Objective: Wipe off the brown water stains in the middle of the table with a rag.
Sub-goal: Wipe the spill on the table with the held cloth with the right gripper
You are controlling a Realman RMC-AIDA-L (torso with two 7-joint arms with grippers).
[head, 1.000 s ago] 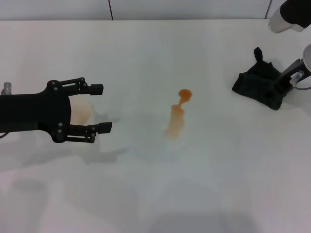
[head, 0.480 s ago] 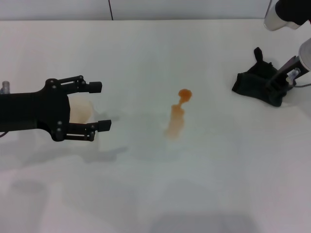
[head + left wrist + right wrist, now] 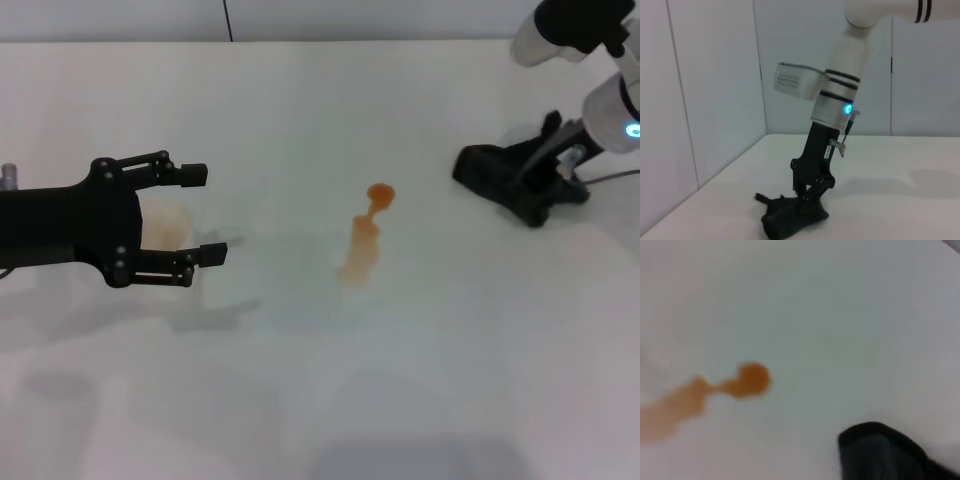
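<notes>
The fingers of the right gripper point(image 3: 535, 180) were closed on the rag point(image 3: 490, 170), right of the brown water stains point(image 3: 362, 240) on the white surface point(image 3: 300, 100); the left gripper point(image 3: 200, 215) hung wide open. In the left wrist view the rag point(image 3: 790, 217) sagged soft and light, so a pinch on its bunched top looked best. In the right wrist view a rag point(image 3: 875, 450) corner lay near the stains point(image 3: 715, 390).

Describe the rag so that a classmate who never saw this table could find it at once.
Look to the right side of the white table, beyond the brown water stains. The rag lies crumpled under the right gripper, the only soft black cloth there.
</notes>
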